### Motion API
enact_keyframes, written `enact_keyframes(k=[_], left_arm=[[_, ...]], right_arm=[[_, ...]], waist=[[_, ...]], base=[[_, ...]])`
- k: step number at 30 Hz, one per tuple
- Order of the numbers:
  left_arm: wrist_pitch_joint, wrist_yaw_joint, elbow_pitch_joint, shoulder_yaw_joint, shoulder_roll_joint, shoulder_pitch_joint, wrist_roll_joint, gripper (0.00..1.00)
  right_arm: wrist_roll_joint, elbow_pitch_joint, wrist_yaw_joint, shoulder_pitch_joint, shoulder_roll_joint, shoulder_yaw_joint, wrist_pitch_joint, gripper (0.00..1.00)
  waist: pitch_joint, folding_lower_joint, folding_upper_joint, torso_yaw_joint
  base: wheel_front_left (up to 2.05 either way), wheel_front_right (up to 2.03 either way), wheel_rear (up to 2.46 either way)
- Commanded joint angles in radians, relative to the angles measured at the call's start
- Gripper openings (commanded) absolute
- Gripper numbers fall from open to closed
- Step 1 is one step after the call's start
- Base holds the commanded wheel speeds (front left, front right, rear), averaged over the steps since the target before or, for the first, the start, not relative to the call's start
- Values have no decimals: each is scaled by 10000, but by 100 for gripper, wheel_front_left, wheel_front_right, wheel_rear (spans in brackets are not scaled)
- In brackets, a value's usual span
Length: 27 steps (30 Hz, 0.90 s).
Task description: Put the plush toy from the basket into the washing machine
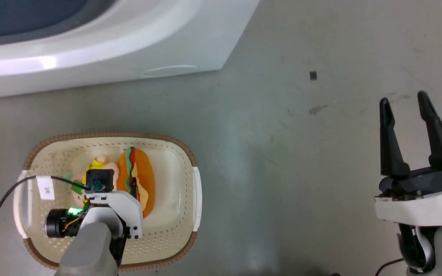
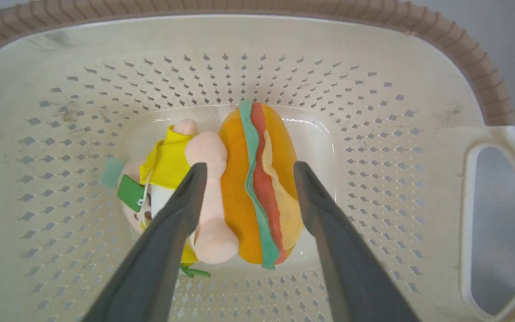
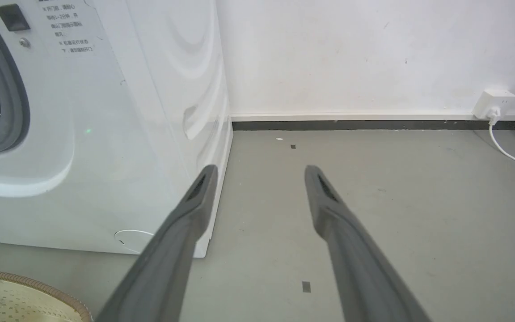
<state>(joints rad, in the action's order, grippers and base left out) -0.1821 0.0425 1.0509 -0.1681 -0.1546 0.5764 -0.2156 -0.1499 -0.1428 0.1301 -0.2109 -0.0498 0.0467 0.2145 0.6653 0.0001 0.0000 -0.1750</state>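
Fingers (image 2: 168, 223) of left hand (image 2: 249, 167) stand apart over plush toy (image 2: 233, 188) in basket (image 2: 373, 112), seemingly clear of it; right hand (image 1: 403, 99) likewise apart.

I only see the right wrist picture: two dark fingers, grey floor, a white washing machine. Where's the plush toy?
Observer: The plush toy lies on the bottom of the basket, by the left wrist view.
Operator: Is anything gripping it?
Observer: Not yet. The left gripper is open, its fingers either side of the orange hamburger part.
Operator: Where does that basket stand?
Observer: By the head view, on the floor in front of the washing machine, apart from it.
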Motion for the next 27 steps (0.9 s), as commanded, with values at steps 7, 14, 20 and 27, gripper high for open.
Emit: enact_keyframes(k=[7,14,20,27], left_arm=[[717,122,1077,-336,-298,997,-162,100],[992,356,1841,-311,-530,1729,-556,100],[1260,403,2360,-419,-687,2281,-757,100],[1430,410,2375,-513,-702,2404,-816,100]], right_arm=[[-205,-319,5,-525,-4,-11,227,100],[-432,-492,6,-757,-4,-64,372,100],[-590,-616,6,-1006,-5,-13,473,100],[-632,-695,6,-1109,-5,-4,473,100]], waist=[[1167,-1,0,-299],[1998,-1,0,-559],[2639,-1,0,-774],[2939,-1,0,-861]], base=[[0,0,0],[0,0,0],[0,0,0],[0,0,0]])
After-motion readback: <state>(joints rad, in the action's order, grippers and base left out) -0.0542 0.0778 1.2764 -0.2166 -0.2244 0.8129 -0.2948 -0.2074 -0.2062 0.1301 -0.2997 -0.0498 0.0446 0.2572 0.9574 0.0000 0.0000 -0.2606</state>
